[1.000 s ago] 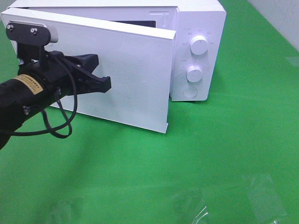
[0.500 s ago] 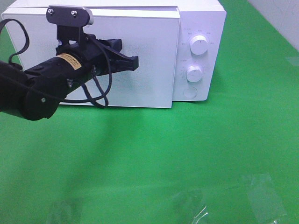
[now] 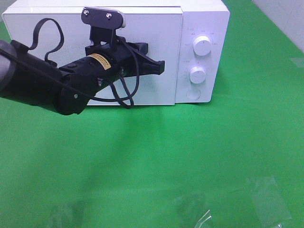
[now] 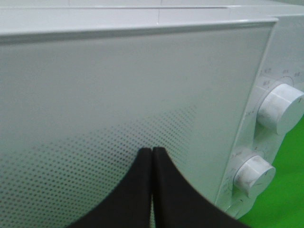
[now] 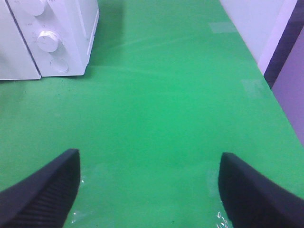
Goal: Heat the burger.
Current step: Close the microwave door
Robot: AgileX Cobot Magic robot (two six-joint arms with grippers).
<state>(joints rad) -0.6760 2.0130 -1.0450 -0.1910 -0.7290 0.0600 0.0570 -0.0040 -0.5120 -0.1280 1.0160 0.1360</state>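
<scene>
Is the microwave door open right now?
No, the door lies flush with the knob panel, and the shut left pincer hangs in front of it.

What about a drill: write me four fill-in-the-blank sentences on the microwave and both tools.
1. The microwave door is fully ____.
2. The left tool, in front of that door, is ____.
3. The right tool, above the green table, is ____.
4. Beside the door, the panel carries ____ round knobs.

Missing words: closed; shut; open; two.
</scene>
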